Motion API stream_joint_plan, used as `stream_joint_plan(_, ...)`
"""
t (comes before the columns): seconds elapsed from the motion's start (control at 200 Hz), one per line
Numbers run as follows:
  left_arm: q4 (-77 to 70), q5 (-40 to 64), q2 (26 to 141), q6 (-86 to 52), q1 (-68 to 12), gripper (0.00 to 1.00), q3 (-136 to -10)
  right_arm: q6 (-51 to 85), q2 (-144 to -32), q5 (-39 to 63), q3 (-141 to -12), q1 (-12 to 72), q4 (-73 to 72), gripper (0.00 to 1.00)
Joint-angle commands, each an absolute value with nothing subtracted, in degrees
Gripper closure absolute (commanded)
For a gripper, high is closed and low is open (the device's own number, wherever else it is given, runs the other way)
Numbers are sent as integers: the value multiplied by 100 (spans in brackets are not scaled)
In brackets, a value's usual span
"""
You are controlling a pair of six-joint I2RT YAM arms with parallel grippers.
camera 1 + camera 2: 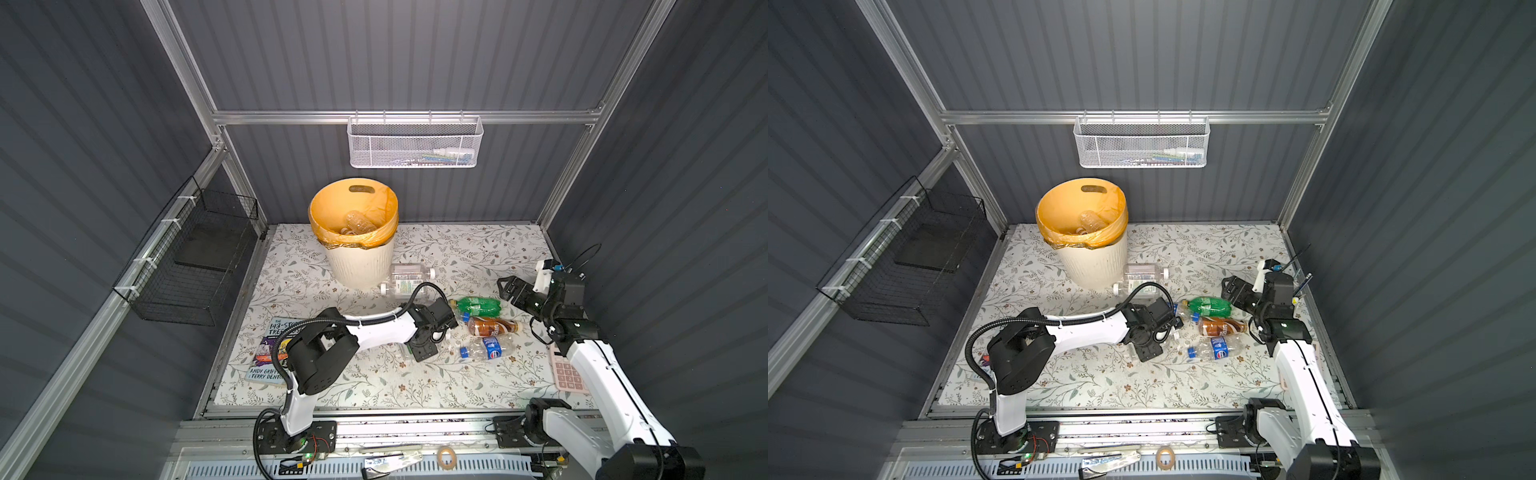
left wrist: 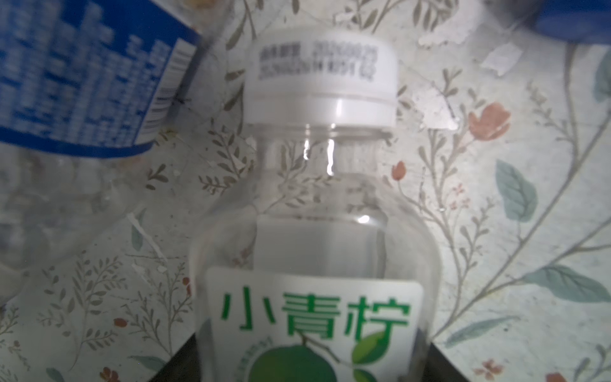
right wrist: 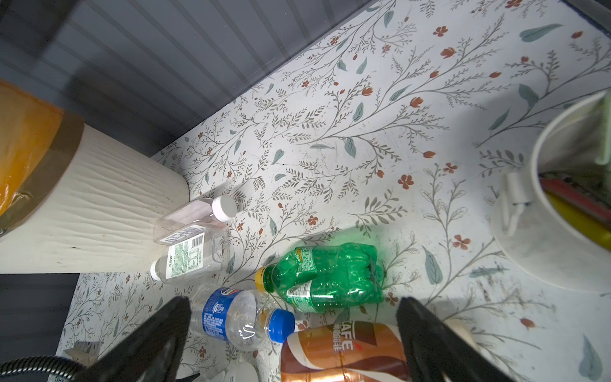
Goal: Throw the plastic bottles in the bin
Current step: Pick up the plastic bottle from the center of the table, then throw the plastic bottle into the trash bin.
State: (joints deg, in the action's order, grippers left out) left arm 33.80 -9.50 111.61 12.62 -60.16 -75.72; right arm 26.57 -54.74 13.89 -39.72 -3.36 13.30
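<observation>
The bin, cream and lined with an orange bag, stands at the back left with clear bottles inside. Two clear bottles lie at its foot. A green bottle, a brown bottle and a blue-label bottle lie in the middle right. My left gripper is low over the mat, its fingers closing on both sides of a lying clear bottle with a white cap and a green lime label. My right gripper hangs open above the brown bottle.
A book lies at the front left and a pink calculator under the right arm. A white mug holding pens stands at the far right. A white mesh basket and a black wire basket hang on the walls.
</observation>
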Motion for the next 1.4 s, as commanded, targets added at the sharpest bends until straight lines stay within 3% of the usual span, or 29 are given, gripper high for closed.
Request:
stream_joint_plan(0.0,3340,-893,10834,1015,-5994,30,-7358,2617,-5492,1378,-3920,-351,1254,1)
stream_joint_plan(0.365,2591,-2326,8680,604,-5985,48,-7214,2671,-5424,1487,-3886,-352,1068,1)
stream_joint_plan(0.64,860,-3754,6378,1193,-6007,56,-6596,2742,-5330,1649,-3810,-343,833,1)
stream_joint_plan(0.835,300,-4129,6392,2294,-5967,55,-6974,2822,-5350,1729,-3815,-343,739,1)
stream_joint_plan(0.915,87,-3865,6833,2555,-5407,55,-7315,2847,-5353,1788,-3847,-333,703,1)
stream_joint_plan(1.0,550,-2699,7520,1772,-3885,51,-8120,2839,-5356,1865,-3876,-326,699,1)
stream_joint_plan(1.071,1372,-1653,8310,996,-2884,37,-9157,2771,-5321,1871,-3935,-323,797,1)
stream_joint_plan(1.241,2450,-1194,9337,866,-2777,1,-10478,2580,-5004,1627,-3870,-325,1118,1)
stream_joint_plan(1.396,2205,-1618,8988,558,-2775,0,-10090,2561,-4927,1487,-3796,-321,1224,1)
